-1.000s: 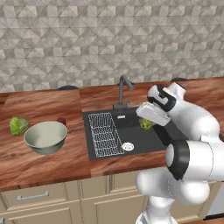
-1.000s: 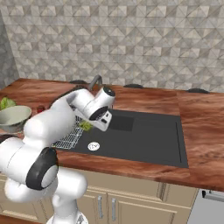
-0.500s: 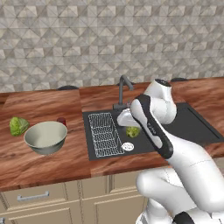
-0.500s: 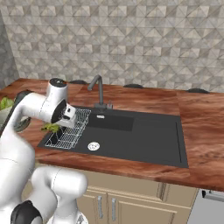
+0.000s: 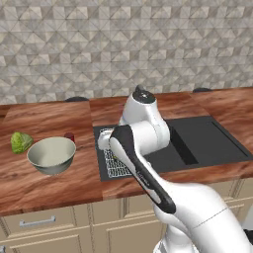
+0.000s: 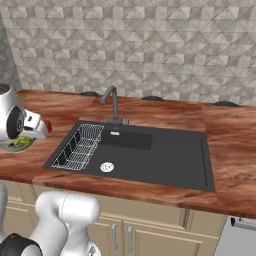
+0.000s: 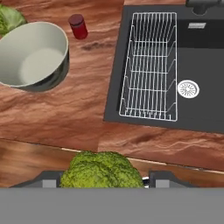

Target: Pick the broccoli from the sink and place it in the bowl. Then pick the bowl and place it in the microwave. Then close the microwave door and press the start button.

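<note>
there, broccoli [image 7: 101, 170] crown-up in hand [image 7: 103, 180]

We see a glossy white arm [image 5: 148, 163] of rounded, tubular links, dark grey bands at its joints, a dark round cap on the topmost joint, a bulky white lower body, a white hand block
</note>
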Motion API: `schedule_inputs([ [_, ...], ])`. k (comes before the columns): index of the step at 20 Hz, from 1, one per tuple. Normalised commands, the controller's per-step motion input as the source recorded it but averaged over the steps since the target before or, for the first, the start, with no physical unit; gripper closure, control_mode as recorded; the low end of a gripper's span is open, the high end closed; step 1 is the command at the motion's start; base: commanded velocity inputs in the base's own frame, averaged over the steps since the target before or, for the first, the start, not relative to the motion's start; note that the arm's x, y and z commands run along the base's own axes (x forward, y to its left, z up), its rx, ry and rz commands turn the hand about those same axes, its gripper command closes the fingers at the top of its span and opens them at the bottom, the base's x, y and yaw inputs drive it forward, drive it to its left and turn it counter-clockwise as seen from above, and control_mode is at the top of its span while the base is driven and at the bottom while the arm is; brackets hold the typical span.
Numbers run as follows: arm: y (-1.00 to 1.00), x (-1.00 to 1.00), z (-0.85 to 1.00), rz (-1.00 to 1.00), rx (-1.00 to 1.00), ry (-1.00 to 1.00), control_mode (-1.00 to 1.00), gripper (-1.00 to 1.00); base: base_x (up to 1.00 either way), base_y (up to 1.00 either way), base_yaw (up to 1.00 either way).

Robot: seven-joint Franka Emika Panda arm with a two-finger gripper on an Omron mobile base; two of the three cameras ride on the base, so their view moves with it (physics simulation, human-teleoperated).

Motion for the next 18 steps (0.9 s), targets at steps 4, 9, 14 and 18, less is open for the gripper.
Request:
schedule_inputs([
  [4, 0.92, 0.09, 0.65, 0.00, -0.09, 0.00, -1.00, 1.00, 0.00, 0.00, 0.00],
  [9, 0.90, 0.13, -0.01, 0.03, -0.11, 0.00, -1.00, 1.00, 0.00, 0.00, 0.00],
  [14, 0.17, 0.33, -0.42, 0.16, -0.01, 0.00, -1.00, 1.00, 0.00, 0.00, 0.00],
  [18, 0.00, 0.52, -0.24, 0.20, 0.00, 0.00, -1.00, 1.00, 0.00, 0.00, 0.00],
])
